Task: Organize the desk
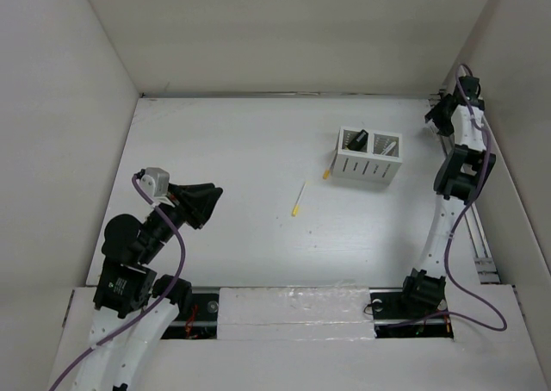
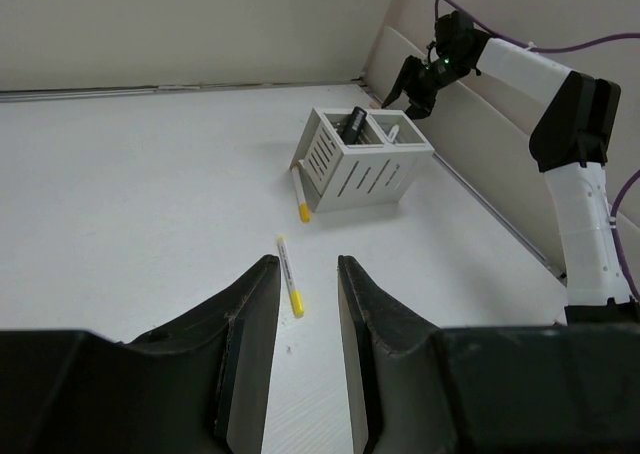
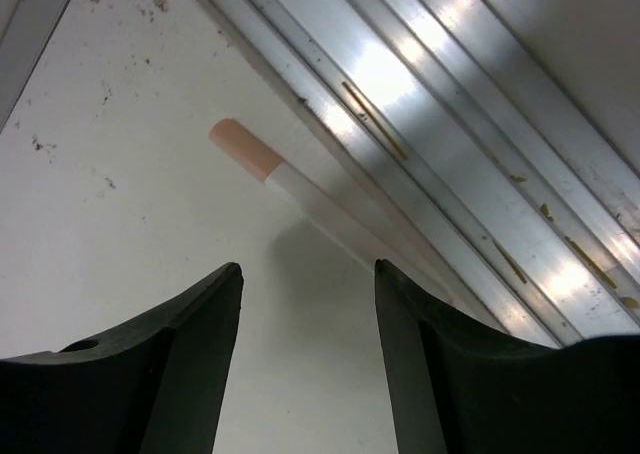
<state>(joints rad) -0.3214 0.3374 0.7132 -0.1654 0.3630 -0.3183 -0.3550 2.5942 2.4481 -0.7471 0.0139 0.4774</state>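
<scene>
**Top external view.** The tabletop [image 1: 224,150] fills the middle of the field, a matte white rectangle enclosed by tall white wall panels [image 1: 60,107], with a metal rail [image 1: 479,240] along its right edge. A white slotted pen holder [image 1: 368,158] stands right of centre; its left compartment holds a dark object [image 1: 357,139]. A yellow-tipped pen [image 1: 299,199] lies loose near the centre of the tabletop. A second yellow-tipped pen [image 1: 326,174] sits just beside the holder's left corner. The left tool [image 1: 213,200] hangs over the left part of the tabletop, pointing right. The right tool [image 1: 436,115] is at the far right corner, beside the rail.

**Left wrist view.** The left tool [image 2: 306,264] is released: its two fingers [image 2: 250,324] stand apart with a narrow gap and nothing between them. The loose pen [image 2: 290,289] lies on the tabletop just ahead of the fingertips. Beyond it stands the pen holder [image 2: 365,164]. The right arm [image 2: 575,164] reaches to the far corner.

**Right wrist view.** The right tool [image 3: 308,269] is released, jaws wide and empty. Ahead of them a white pen with a peach cap [image 3: 300,189] lies on the tabletop [image 3: 120,204], pressed against the foot of the rail [image 3: 450,104]. The pen's lower end is hidden behind the right finger.
</scene>
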